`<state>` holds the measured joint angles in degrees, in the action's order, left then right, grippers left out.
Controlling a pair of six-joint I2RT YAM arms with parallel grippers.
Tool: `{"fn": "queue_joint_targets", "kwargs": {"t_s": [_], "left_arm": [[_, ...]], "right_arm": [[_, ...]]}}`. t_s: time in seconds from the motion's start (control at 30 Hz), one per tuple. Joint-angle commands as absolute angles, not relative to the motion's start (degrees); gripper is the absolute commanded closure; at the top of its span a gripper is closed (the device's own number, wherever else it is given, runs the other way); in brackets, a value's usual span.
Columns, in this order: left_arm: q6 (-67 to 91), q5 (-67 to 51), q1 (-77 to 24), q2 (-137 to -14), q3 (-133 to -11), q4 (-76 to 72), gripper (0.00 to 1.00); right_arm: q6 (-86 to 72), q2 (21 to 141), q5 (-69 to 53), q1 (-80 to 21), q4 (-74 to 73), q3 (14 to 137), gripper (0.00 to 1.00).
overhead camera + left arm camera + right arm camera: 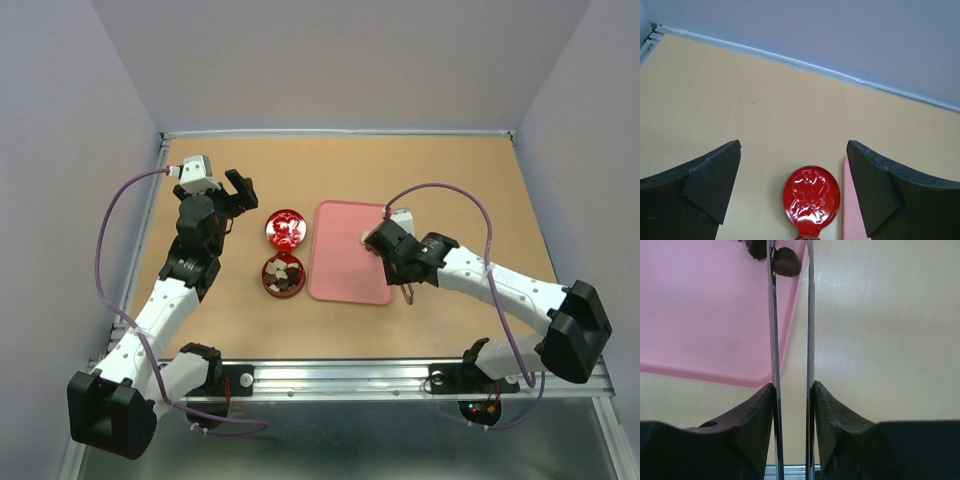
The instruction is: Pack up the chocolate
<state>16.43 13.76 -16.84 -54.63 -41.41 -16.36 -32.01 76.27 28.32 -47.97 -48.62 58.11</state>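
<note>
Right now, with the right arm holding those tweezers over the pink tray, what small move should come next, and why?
Probably squeeze the right gripper a little tighter so the tweezers pinch the dark chocolate: it shows between the two blades at the pink tray edge. Whether the tips are at its height I cannot tell.

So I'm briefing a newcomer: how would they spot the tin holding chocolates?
Find the pink tray mid-table; two round red things lie just left of it. The tin is the one nearer the arm bases, holding brown and cream chocolates; the farther one, the lid, is plain shiny embossed red.
</note>
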Motion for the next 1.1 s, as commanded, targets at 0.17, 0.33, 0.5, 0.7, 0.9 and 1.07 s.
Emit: {"fn": "queue_joint_targets", "kwargs": {"t_s": [0.17,0.33,0.5,0.7,0.9,1.07], "left_arm": [[16.08,14.77,-17.31,-53.44,-43.95,-18.11,0.01],[16.08,14.77,-17.31,-53.7,-44.03,-18.19,0.01],[16.0,14.77,-17.31,-53.7,-44.12,-18.19,0.01],[16.0,14.85,-17.31,-53.79,-44.12,-18.37,0.01],[15.91,14.94,-17.31,-53.88,-44.21,-18.28,0.01],[15.91,14.77,-17.31,-53.97,-44.38,-18.28,0.01]], "right_arm": [[-29.01,77.52,28.13,-46.67,-44.74,60.82,0.57],[-27.69,77.87,27.34,-45.36,-43.6,60.91,0.56],[-26.37,78.57,26.72,-44.21,-42.28,61.08,0.55],[-25.05,79.89,25.49,-43.5,-41.57,61.7,0.58],[-24.96,78.58,24.26,-43.33,-41.57,62.05,0.7],[-23.12,74.98,23.91,-43.24,-41.92,64.94,0.74]]}}
